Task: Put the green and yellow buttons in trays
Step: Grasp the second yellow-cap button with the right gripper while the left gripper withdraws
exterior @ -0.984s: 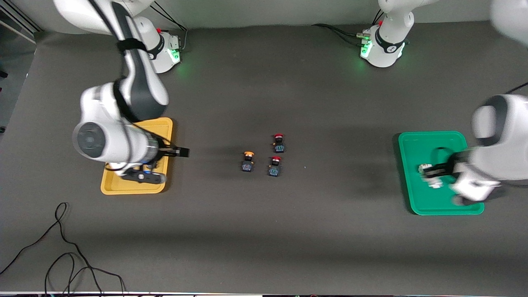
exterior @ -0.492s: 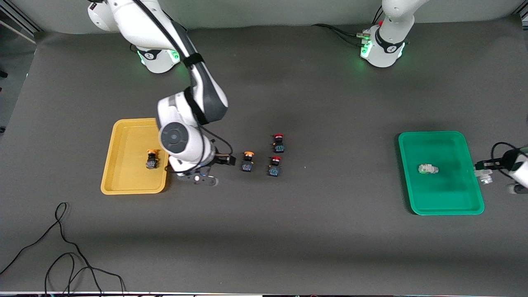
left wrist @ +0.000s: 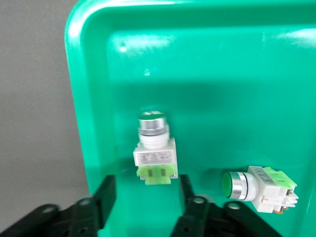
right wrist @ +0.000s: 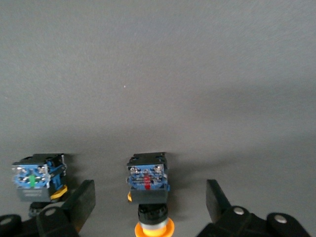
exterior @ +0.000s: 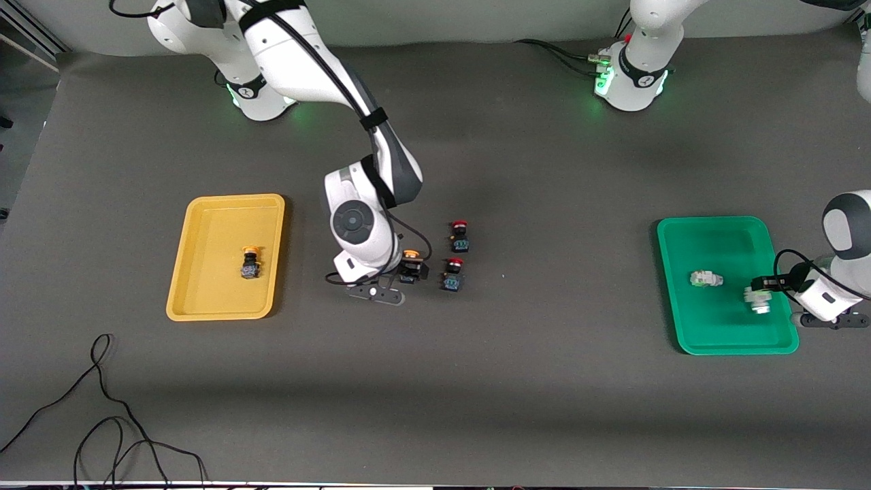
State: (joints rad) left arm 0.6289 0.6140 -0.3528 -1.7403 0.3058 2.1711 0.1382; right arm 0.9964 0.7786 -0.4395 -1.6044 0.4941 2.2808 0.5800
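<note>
Straddling the yellow button (exterior: 410, 265) at mid-table, the right gripper (right wrist: 150, 197) is held wide and is best lowered squarely, clear of the red-capped switch (exterior: 452, 274) beside it, before being closed — the left gripper (left wrist: 145, 195), also spread, hangs over the green tray (left wrist: 89, 98).

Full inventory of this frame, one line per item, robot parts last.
Yellow tray: 1, toward the right arm's end.
Green tray: 1, toward the left arm's end.
Yellow buttons: 2, dark bodies; one in the yellow tray, one mid-table between the right gripper's fingers.
Green buttons: 2, whitish bodies, both in the green tray.
Red buttons: 2, dark bodies, mid-table.
Cable: black, at the table edge nearest the camera.
Right gripper: open, around the mid-table yellow button.
Left gripper: open, over the green tray.
</note>
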